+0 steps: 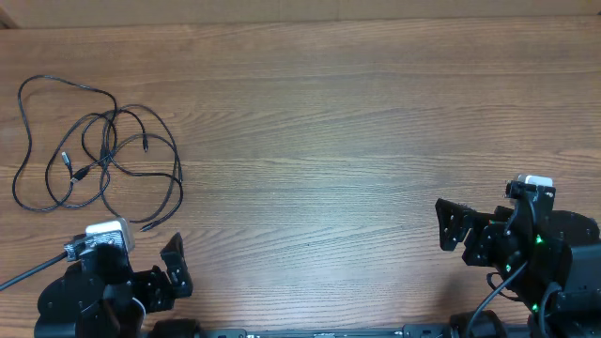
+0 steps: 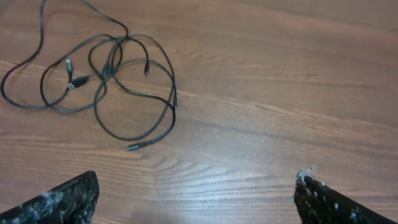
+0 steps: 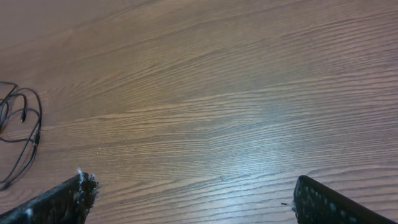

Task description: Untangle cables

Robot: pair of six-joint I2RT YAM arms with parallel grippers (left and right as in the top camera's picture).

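The cables [image 1: 103, 150] are thin black cords lying in tangled overlapping loops on the wooden table at the far left, with small plug ends near the middle of the tangle. They also show in the left wrist view [image 2: 112, 74] at upper left, and their edge in the right wrist view [image 3: 22, 130] at far left. My left gripper [image 1: 175, 268] is open and empty, near the front edge just below the tangle, not touching it. My right gripper [image 1: 453, 225] is open and empty at the front right, far from the cables.
The wooden table [image 1: 357, 122] stretches bare across the middle and right. A thicker black cable [image 1: 28, 270] runs from the camera on the left arm's wrist off the left edge. Both arm bases sit along the front edge.
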